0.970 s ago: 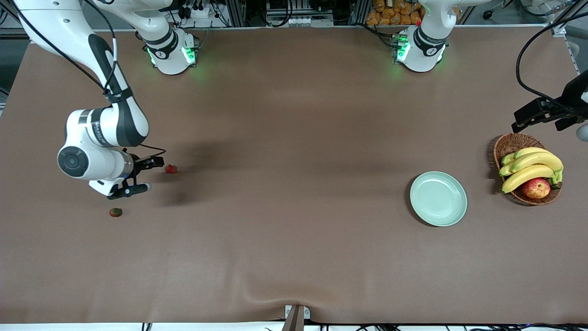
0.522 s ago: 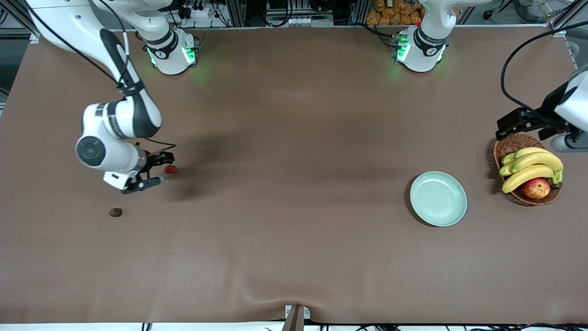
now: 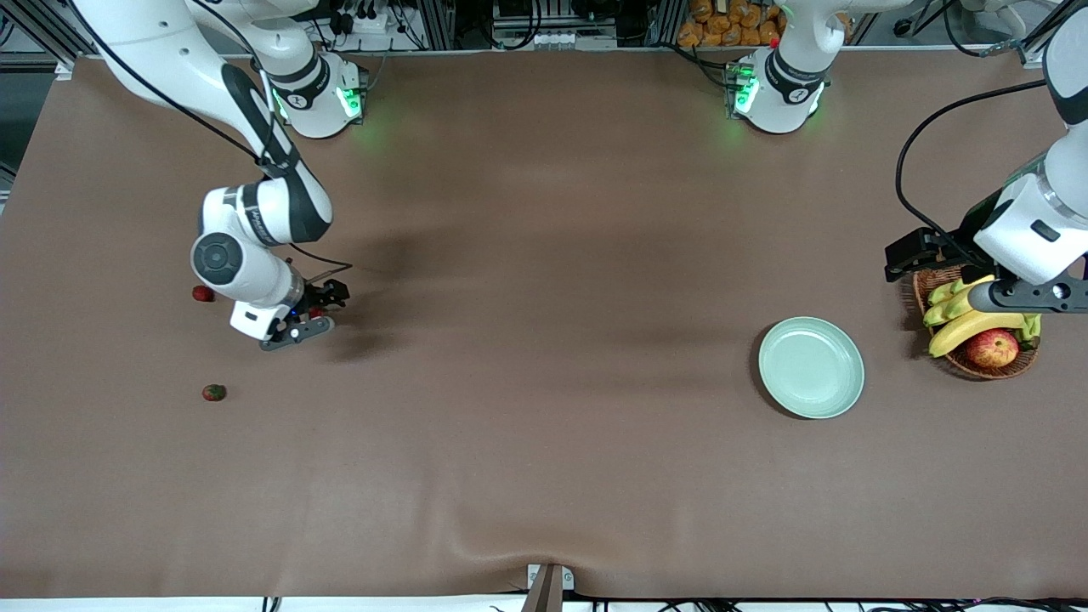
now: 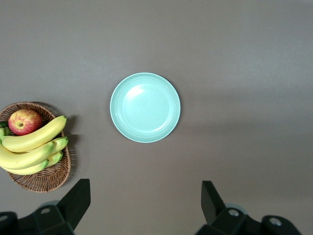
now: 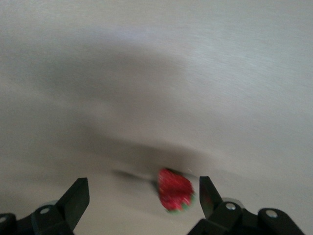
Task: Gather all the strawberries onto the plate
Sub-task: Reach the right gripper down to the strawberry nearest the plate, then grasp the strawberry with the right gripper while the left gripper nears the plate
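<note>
Brown tabletop, toward right arm's end: right gripper point(image 3: 313, 313) spread, straddling strawberry point(image 5: 175, 196), seemingly off-centre, risking knocking it rolling while closing. Left gripper point(image 4: 144, 205) waiting, spread, over basket point(image 4: 44, 178).

Two white arms with rounded shells and black joint bands, each base ringed by a black collar and lit green, black cables looping loose along the links, a round grey cap on the right arm's wrist joint, both ending in black two-finger grippers on white mounts.
</note>
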`<state>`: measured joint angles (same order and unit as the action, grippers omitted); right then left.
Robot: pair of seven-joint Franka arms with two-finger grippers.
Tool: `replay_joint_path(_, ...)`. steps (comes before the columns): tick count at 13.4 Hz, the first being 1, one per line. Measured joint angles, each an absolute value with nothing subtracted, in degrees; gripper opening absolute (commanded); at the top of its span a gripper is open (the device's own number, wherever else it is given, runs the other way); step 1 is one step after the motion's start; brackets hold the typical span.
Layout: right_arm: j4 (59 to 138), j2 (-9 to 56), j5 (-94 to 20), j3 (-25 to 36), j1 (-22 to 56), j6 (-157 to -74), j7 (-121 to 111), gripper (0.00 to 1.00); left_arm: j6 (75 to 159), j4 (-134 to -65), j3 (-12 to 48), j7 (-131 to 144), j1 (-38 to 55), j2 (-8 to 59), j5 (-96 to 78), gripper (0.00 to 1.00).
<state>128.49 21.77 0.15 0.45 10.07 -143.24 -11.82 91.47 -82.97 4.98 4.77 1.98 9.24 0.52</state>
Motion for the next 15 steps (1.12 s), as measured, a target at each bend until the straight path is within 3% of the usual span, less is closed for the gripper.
replay_joint_path(15,128.3,22.5,0.3,1.3,7.0,-141.8,-18.3,1.00,94.1,-83.0,4.9,4.8,2.1,10.2,0.5,1.00)
